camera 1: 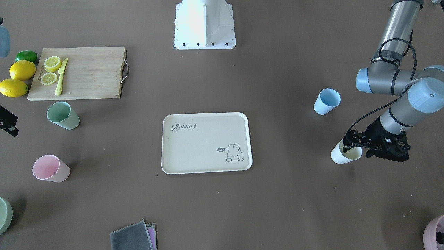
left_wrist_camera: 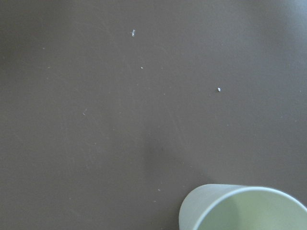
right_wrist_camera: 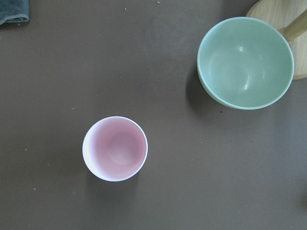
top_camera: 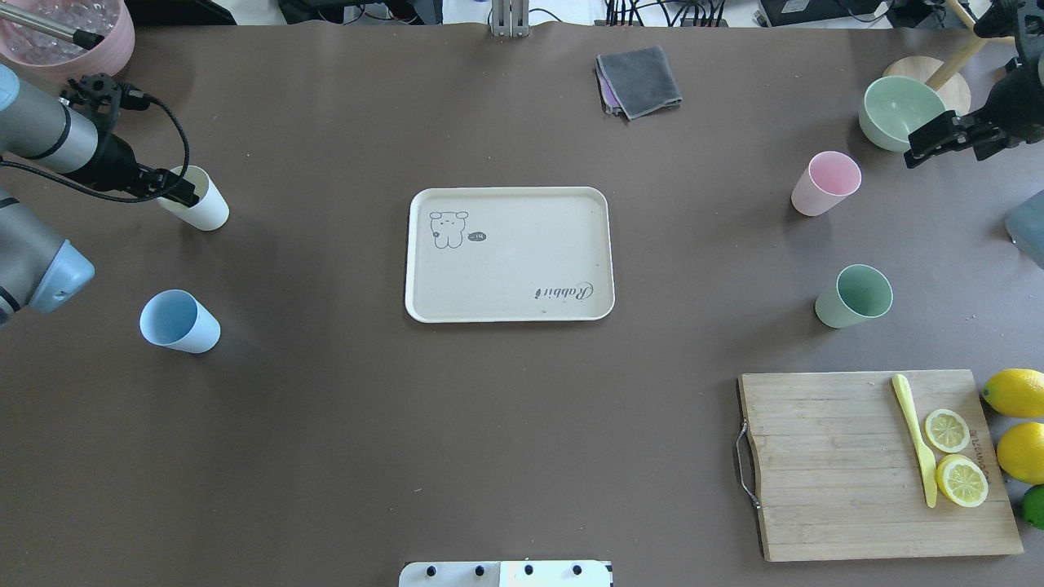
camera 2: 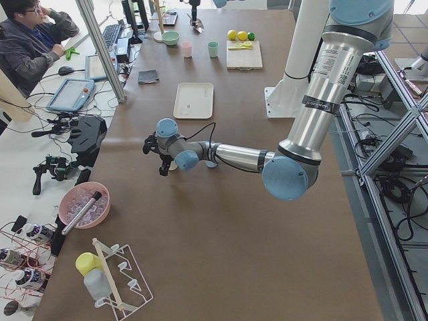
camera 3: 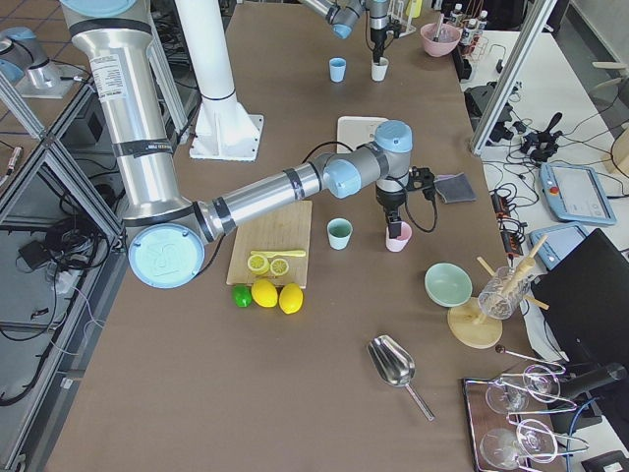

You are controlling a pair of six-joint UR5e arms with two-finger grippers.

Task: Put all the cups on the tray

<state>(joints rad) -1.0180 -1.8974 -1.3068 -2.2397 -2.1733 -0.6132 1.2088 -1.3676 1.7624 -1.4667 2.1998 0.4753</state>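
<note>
— How will the cream-yellow cup [camera 1: 341, 156] handle?

— By its look, light and stiff. It is thin matte plastic, empty, and hardly fragile. It tapers and is wider at the mouth, so a sideways nudge could tip it. I would take it by the rim wall, one finger inside and one outside.

— Where does it stand relative to the left gripper [camera 1: 357, 148]?

— It stands upright on the table [camera 1: 277, 208], well apart from the tray [camera 1: 201, 139], on the robot's left. The gripper is right at its mouth. From the front, one finger seems to reach over the opening and the other sits just outside the wall. I cannot tell whether they have pinched that wall. The left wrist view shows only the rim at its bottom edge and no fingers.

— And the right gripper [top_camera: 938, 140]?

— It hangs above the pink cup [right_wrist_camera: 115, 148]. That cup lies left of and below centre in the right wrist view, so the gripper is not squarely over it. Its fingers are wide apart.

— And the other two?

— The light blue cup [camera 1: 326, 101] stands near the cream-yellow one. The mint green cup [camera 1: 63, 115] stands just beside the cutting board [camera 1: 90, 73]. None of the four cups is on the tray yet.
</note>
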